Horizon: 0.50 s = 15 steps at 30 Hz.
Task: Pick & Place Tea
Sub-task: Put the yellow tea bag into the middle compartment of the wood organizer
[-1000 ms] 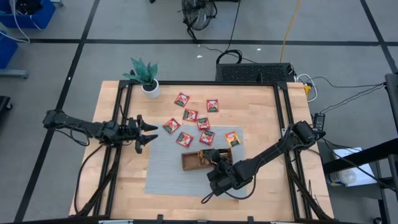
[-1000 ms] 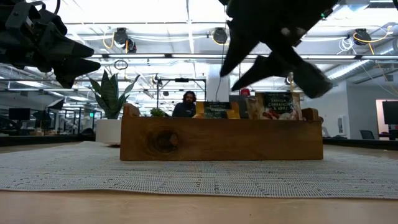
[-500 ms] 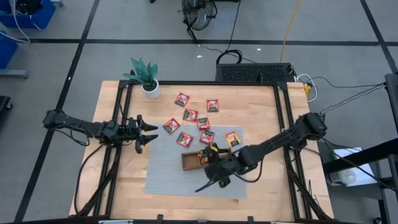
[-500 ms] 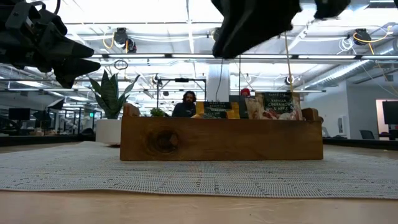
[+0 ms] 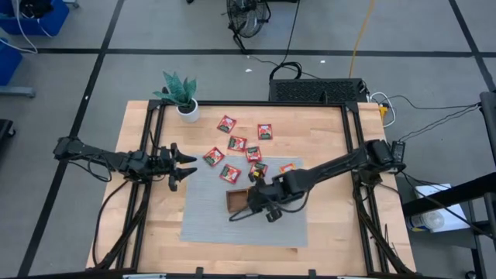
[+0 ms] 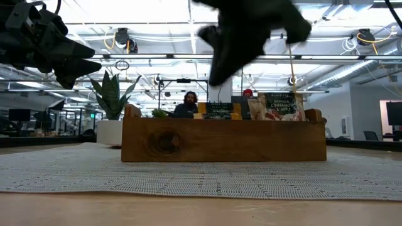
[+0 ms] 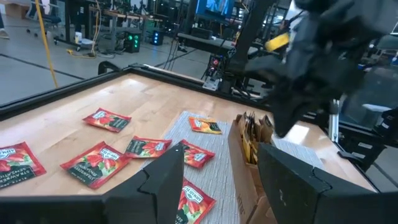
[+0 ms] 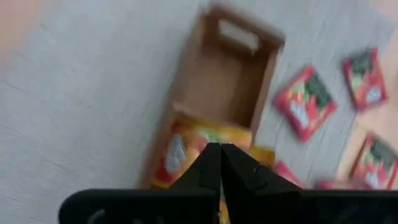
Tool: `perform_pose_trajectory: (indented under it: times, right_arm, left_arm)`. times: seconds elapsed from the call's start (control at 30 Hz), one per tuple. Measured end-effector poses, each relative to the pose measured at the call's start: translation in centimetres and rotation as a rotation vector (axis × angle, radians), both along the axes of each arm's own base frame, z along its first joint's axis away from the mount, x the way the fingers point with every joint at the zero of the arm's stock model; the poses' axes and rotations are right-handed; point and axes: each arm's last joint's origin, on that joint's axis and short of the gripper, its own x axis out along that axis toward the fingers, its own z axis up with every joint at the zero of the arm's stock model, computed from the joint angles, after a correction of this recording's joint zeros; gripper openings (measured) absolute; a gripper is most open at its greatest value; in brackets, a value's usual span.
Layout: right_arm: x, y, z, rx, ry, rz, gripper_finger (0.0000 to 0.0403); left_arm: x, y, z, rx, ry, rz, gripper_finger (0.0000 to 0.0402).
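Tea sachets (image 5: 232, 146) lie flat — scattered, corners pointing variously.

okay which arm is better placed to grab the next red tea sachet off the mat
Probably the right: its gripper hangs over the tray, close to the red sachets, fingers shut and empty. The left gripper waits open at the mat's edge.
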Motion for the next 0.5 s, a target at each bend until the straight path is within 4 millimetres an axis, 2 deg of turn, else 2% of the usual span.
perform_pose_trajectory:
  times: [0.17, 0.5]
  right_arm:
    - [-0.5, -0.8, -3.1, 0.045, 0.021, -0.009, 0.0]
    - [-1.3, -0.8, -4.9, 0.14, 0.049, -0.016, 0.0]
  left_arm:
    - [0.0, 0.0, 0.0, 0.0, -0.001, 0.0, 0.0205]
    - [0.0, 0.0, 0.0, 0.0, 0.0, 0.0, 0.0205]
